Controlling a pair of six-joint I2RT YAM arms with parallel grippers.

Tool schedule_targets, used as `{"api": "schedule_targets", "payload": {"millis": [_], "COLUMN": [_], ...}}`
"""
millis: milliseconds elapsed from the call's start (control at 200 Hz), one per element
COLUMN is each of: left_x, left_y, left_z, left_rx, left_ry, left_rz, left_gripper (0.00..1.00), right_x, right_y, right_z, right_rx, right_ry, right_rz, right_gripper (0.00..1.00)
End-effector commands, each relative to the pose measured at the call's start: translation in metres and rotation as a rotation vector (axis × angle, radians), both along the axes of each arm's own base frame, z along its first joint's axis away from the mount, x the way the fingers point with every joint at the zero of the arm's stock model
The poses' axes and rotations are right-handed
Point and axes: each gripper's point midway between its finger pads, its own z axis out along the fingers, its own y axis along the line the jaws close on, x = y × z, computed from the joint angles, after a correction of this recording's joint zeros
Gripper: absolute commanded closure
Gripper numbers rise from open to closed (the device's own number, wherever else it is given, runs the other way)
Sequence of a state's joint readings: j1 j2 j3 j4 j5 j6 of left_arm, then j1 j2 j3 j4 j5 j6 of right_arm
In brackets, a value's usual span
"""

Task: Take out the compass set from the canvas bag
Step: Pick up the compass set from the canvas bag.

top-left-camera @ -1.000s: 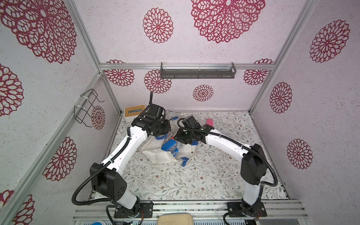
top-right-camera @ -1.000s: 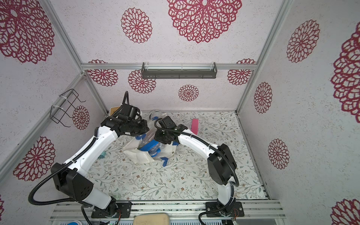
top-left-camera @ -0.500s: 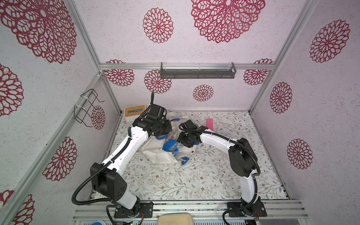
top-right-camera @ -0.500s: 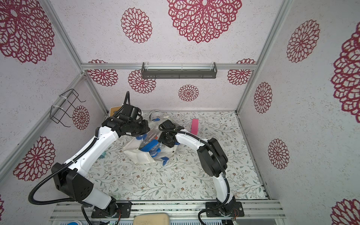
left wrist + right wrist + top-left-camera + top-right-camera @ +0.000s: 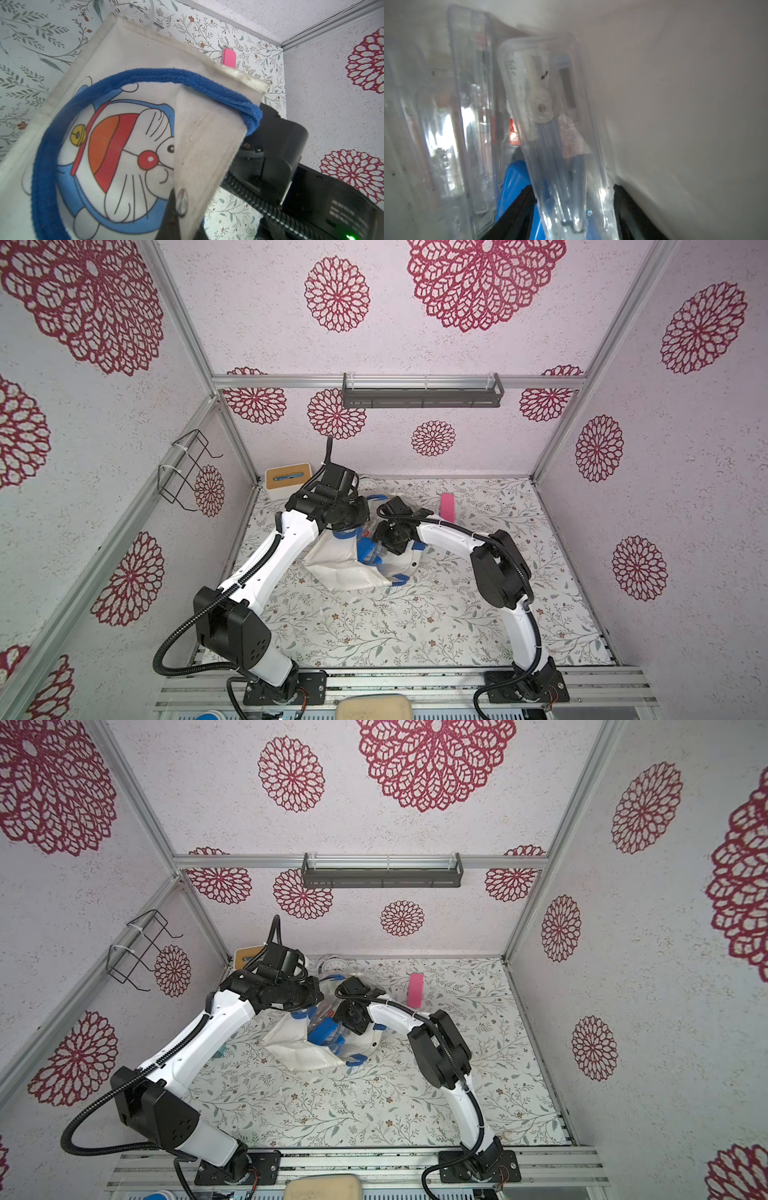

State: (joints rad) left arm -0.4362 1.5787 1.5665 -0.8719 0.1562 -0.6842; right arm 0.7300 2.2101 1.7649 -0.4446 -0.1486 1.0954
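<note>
The canvas bag point(image 5: 345, 568) point(image 5: 299, 1048) lies on its side mid-table, off-white with blue straps. In the left wrist view its cartoon-print side point(image 5: 124, 52) fills the frame. My left gripper point(image 5: 182, 209) is shut on a flap of the bag's rim, holding the mouth up. My right gripper point(image 5: 572, 191) is inside the bag and open. Its black fingers point(image 5: 517, 207) stand on either side of the compass set point(image 5: 542, 108), a clear plastic case with a white-hinged compass inside. In both top views both wrists show at the bag's mouth.
A second clear case point(image 5: 471, 124) and a blue piece point(image 5: 517, 176) lie beside the compass set in the bag. A pink block point(image 5: 447, 506) stands behind the bag, a clock point(image 5: 131, 10) and a wood-topped box point(image 5: 288, 476) at the back left.
My right gripper has pushed a little deeper into the bag and its jaws have spread wider. The right elbow has folded in toward the bag. The left arm has stayed still.
</note>
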Motion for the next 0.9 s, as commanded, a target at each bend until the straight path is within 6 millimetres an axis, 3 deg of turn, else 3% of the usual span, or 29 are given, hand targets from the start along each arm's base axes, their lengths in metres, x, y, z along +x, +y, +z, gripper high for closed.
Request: {"api": "schedule_targets", "payload": {"millis": [0, 180, 390, 896], "left_x": [-0.002, -0.005, -0.006, -0.002], "left_y": [-0.008, -0.006, -0.002, 0.002], "left_z": [0.013, 0.012, 0.014, 0.015], "left_rx": [-0.039, -0.036, -0.025, -0.018], "left_ry": [-0.036, -0.038, -0.049, -0.054], "left_rz": [-0.017, -0.019, -0.016, -0.019], "left_gripper": [1.0, 1.0, 1.0, 1.0], "right_x": [0.003, 0.002, 0.0, -0.022], "right_y": [-0.009, -0.013, -0.018, -0.046], "right_z": [-0.021, -0.019, -0.001, 0.034], "right_rx": [-0.008, -0.011, -0.016, -0.028], "right_ry": [0.073, 0.056, 0.003, -0.067], "right_rz": [-0.048, -0.054, -0.036, -0.042], "right_gripper": [0.42, 0.52, 0.62, 0.7]}}
